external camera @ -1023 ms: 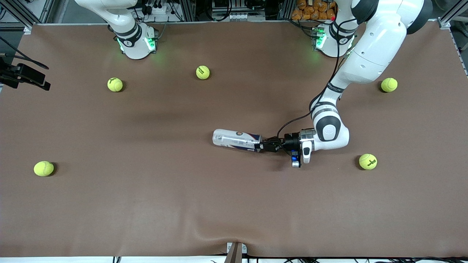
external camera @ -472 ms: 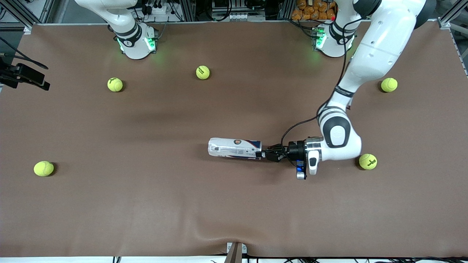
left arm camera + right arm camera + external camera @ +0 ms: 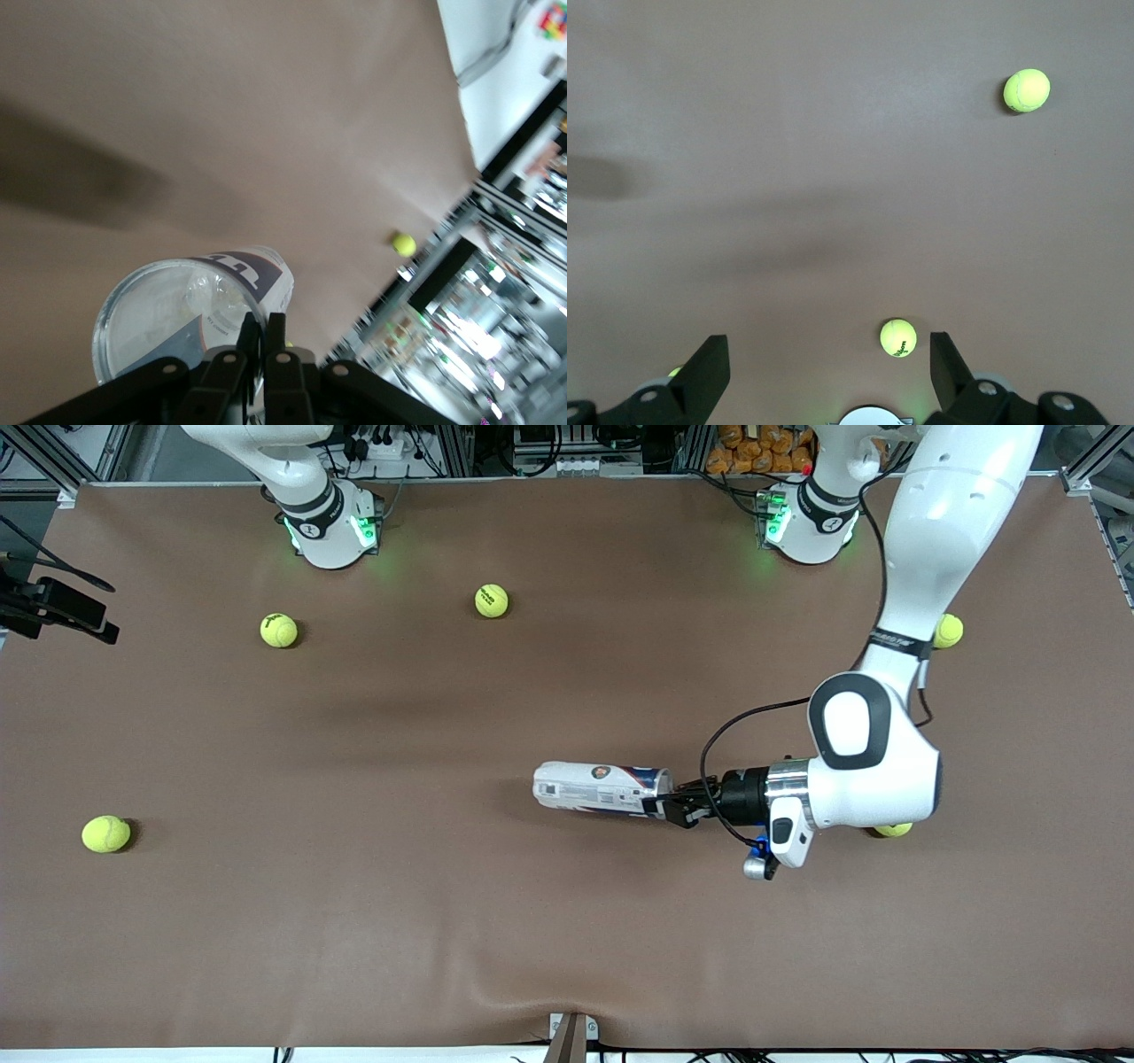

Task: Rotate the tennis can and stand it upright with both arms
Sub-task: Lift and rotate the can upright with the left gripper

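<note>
The tennis can [image 3: 598, 788] is a clear cylinder with a white and navy label. It is held on its side above the middle of the brown table, its open silvery-rimmed end toward the left arm's end. My left gripper [image 3: 663, 804] is shut on that rim. In the left wrist view the fingers [image 3: 251, 341] pinch the rim of the can [image 3: 190, 310], one inside and one outside. The can's closed end is clear of the cloth. My right gripper [image 3: 828, 354] is open and empty, high over the table near its base, and shows at the left edge of the front view.
Loose tennis balls lie around: two near the right arm's base [image 3: 279, 630] [image 3: 492, 600], one toward the right arm's end [image 3: 106, 833], two partly hidden by the left arm [image 3: 948, 631] [image 3: 892, 830]. The right wrist view shows balls [image 3: 1027, 90] [image 3: 897, 337] below.
The left arm has risen and drawn back toward its own end of the table. It took the can with it by the rim. The right arm has not moved.
</note>
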### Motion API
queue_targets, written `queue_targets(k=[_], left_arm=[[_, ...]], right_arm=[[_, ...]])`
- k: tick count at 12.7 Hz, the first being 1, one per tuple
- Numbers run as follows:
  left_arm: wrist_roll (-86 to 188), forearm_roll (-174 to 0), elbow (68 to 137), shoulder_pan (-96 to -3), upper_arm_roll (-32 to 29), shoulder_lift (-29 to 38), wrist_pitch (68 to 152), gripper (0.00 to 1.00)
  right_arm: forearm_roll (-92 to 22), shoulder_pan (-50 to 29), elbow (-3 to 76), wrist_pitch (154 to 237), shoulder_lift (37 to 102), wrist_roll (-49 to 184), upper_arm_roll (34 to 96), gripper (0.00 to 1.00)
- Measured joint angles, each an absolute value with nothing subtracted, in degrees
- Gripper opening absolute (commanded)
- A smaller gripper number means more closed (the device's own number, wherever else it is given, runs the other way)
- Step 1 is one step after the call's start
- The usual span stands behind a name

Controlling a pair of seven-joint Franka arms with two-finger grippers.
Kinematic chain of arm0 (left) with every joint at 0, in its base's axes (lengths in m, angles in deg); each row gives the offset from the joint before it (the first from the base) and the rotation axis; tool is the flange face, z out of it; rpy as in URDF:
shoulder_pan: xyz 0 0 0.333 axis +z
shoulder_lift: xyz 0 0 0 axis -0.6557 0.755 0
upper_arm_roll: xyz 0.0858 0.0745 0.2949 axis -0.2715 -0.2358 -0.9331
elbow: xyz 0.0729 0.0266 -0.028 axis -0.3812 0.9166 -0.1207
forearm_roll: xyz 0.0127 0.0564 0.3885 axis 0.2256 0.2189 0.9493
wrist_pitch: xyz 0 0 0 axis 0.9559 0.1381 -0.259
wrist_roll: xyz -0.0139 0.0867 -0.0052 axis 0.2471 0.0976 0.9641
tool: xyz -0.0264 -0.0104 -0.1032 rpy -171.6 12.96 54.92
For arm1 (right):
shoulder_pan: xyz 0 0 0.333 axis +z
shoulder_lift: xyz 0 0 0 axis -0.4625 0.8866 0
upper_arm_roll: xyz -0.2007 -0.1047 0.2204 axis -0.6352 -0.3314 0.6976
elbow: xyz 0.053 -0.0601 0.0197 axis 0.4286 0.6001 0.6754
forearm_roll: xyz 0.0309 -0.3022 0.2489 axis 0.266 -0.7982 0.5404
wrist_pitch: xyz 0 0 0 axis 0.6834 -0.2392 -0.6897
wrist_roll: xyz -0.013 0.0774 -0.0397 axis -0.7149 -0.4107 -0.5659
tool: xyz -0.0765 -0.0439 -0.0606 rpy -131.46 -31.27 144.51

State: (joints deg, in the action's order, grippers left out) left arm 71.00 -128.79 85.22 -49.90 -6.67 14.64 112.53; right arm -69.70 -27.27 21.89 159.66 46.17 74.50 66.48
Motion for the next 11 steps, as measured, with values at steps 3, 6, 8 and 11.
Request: queue_targets(k=[3,6,8,11], left_arm=[[81.1,-116.8,82.7,-51.6,-6.1,13.1,112.5,0.00],[90.0,-103.1,82.4,-55.7,-5.9,11.4,112.5,0.00],[97.2,-92.6,82.4,-59.6,-5.9,11.2,112.5,0.00],[107.6,-79.3,82.4,-66.8,-6.2,11.3,112.5,0.00]], right_arm=[[-69.7,-27.3,21.8,159.7,46.2,74.5,66.5,1.00],[-69.7,-27.3,21.8,159.7,46.2,74.5,66.5,1.00],[-69.7,-27.3,21.8,159.6,46.2,74.5,66.5,1.00],[-69.7,-27.3,21.8,159.6,46.2,74.5,66.5,1.00]])
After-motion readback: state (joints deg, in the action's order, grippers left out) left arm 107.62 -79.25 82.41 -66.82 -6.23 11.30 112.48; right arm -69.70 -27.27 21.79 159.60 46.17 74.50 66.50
